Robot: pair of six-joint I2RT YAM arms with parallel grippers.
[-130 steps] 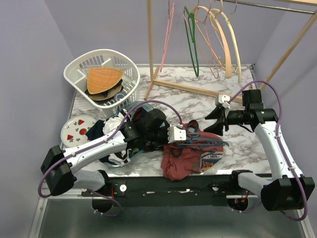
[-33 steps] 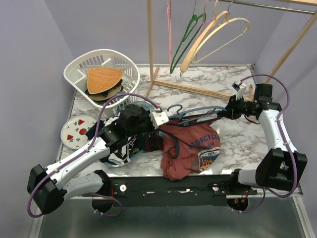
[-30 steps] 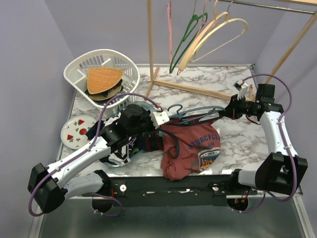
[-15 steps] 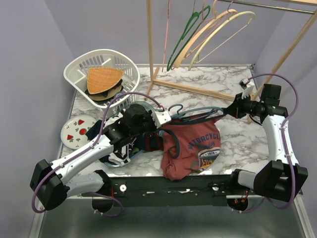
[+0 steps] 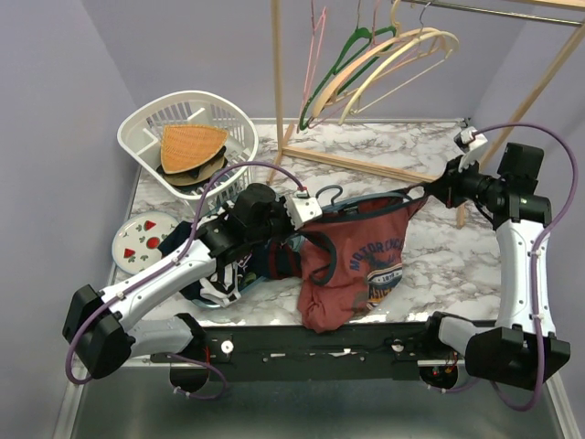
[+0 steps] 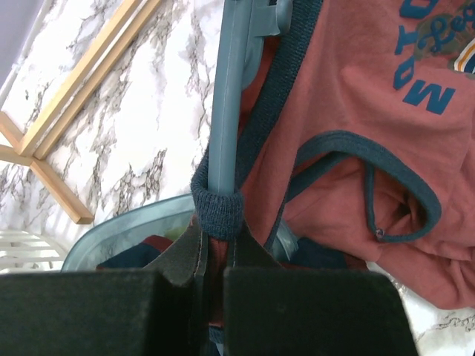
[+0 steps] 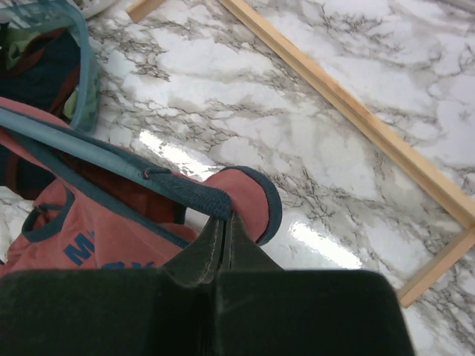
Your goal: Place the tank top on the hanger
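Observation:
The maroon tank top hangs stretched between my two grippers, with its lower part on the marble table. The slate-blue hanger runs along its top edge, hook up near the left gripper. My left gripper is shut on the left shoulder. In the left wrist view the navy trim wraps the end of the hanger arm right at my left gripper. My right gripper is shut on the right shoulder strap. In the right wrist view the strap sits at my right gripper, beside the hanger arm.
A white basket with a woven orange item stands back left, and a spotted plate lies left. Under the left arm lies a clothes pile with a striped garment. The wooden rack holds green and cream hangers at the back.
My right gripper has moved right and back with the strap, pulling the tank top taut and lifting it. The left gripper has shifted back and slightly left. The rack's hangers are swinging.

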